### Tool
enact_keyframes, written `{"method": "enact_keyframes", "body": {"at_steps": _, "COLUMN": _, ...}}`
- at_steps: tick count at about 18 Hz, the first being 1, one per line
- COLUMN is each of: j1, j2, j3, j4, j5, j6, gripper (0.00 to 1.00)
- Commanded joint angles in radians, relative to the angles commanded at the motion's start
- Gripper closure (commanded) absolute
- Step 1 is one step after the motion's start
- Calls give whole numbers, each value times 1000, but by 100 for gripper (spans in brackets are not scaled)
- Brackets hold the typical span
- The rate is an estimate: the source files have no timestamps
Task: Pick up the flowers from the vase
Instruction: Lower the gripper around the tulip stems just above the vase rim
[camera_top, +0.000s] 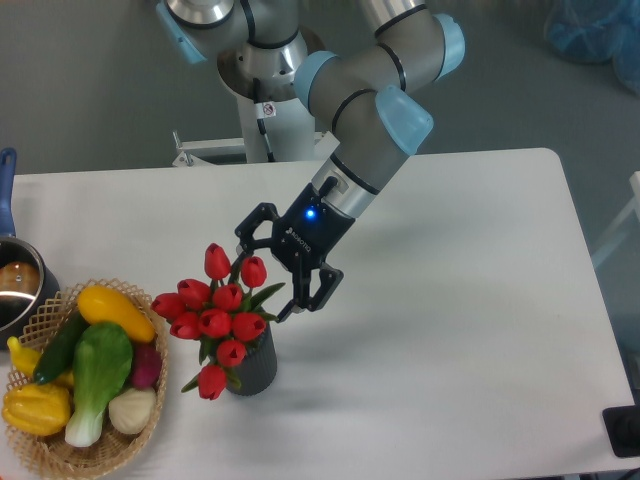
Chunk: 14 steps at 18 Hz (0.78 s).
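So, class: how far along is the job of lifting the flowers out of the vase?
Done: the gripper is open beside the flowers. In hand: nothing gripped; the flowers sit in the vase. Left: close on them and lift them out.

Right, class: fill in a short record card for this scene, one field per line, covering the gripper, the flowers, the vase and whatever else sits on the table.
gripper: open, fingers spread, right beside the top-right tulips
flowers: bunch of red tulips, standing in the vase, not gripped
vase: dark grey, ribbed, upright on the table
wicker basket: at the left, holding vegetables
metal pot: at the left edge, partly cut off
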Motion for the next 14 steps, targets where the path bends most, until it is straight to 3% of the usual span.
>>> {"method": "enact_keyframes", "body": {"at_steps": 14, "j1": -28, "j2": -29, "j3": 17, "j4": 5, "j5": -32, "j6": -9, "gripper": 0}}
